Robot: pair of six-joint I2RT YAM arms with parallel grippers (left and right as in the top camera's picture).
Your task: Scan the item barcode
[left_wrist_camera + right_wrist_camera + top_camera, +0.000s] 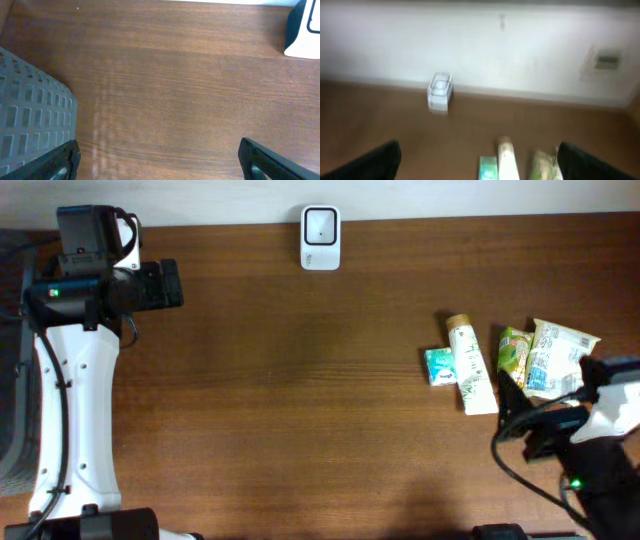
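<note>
1. Overhead view: a white scanner (320,238) stands at the far edge of the wooden counter (300,400), about midway along it.
2. Four goods lie in a row on the right side of the counter, well apart from the scanner. From left to right they are a small teal box (439,366), a white tube (470,365) with its tan cap pointing far, a green packet (513,352) and a white packet (555,352) with blue print.
3. The box lies just beside the tube's left side.
4. The right claw (480,165) is released and empty, its fingers spread wide. It hangs on the near side of the goods and faces the far wall. Its own picture is blurred.
5. The left claw (160,167) is released and empty over bare wood at the far left, with a gray gridded surface (30,120) on its left.
</note>
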